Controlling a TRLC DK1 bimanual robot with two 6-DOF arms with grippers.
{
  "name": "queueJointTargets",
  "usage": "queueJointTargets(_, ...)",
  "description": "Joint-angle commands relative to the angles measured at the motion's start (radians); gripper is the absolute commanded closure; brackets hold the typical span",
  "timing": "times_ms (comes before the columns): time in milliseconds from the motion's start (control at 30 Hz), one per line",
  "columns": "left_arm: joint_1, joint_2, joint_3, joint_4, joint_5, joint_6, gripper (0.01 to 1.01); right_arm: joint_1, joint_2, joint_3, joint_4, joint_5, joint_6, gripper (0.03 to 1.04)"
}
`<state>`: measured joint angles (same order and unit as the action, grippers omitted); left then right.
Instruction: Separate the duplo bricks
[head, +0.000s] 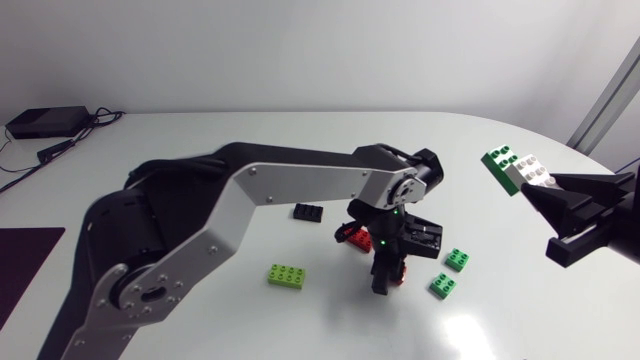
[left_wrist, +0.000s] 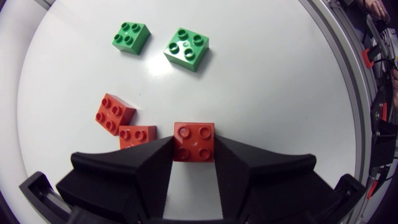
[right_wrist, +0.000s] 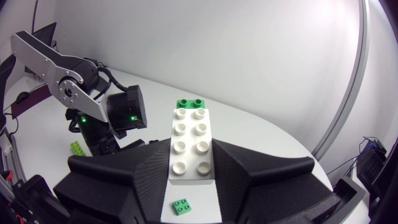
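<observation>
Fingers of our left gripper (left_wrist: 193, 163) pinch a red brick (left_wrist: 194, 141) from both sides, just beside two other red bricks (left_wrist: 114, 113) on the table (left_wrist: 280, 93). Our right gripper (right_wrist: 191, 158) clamps a long white brick (right_wrist: 191, 130) held above the table, with a green brick (right_wrist: 191, 102) stuck at its far end. Two green square bricks (left_wrist: 186, 48) lie to the right of our left gripper.
</observation>
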<state>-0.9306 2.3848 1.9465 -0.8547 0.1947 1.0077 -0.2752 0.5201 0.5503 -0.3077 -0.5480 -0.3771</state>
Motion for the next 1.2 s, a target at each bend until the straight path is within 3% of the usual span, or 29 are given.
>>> queueJointTargets(0, -0.004, 0.045, 0.048, 0.003, -0.008, -0.018, 0.843, -0.009, -0.015, -0.026, 0.004, -0.006, 0.024, 0.76)
queueJointTargets(267, 0.004, 0.082, 0.111, -0.003, -0.015, -0.026, 0.830, -0.010, -0.040, -0.023, -0.008, -0.006, 0.026, 0.76)
queueJointTargets(467, 0.006, 0.077, 0.104, -0.044, -0.029, -0.026, 0.549, -0.009, -0.043, -0.023, -0.014, -0.010, 0.027, 0.76)
queueJointTargets(600, 0.013, 0.004, 0.028, -0.044, -0.029, -0.021, 0.072, -0.007, -0.043, -0.020, -0.014, -0.024, 0.030, 0.76)
queueJointTargets(633, 0.013, -0.029, -0.004, -0.040, -0.028, -0.020, 0.046, -0.005, -0.043, -0.018, -0.019, -0.026, 0.030, 0.76)
queueJointTargets(833, 0.030, -0.254, -0.236, 0.016, 0.000, -0.009, 0.046, 0.007, -0.040, -0.010, -0.036, -0.053, 0.033, 0.76)
queueJointTargets(1000, 0.092, -0.470, -0.373, 0.009, 0.040, 0.006, 0.046, 0.019, -0.005, 0.020, -0.091, -0.161, 0.021, 0.76)
queueJointTargets(1167, 0.154, -0.585, -0.423, -0.041, 0.100, 0.022, 0.046, 0.169, 0.038, 0.039, -0.151, -0.193, -0.002, 0.76)
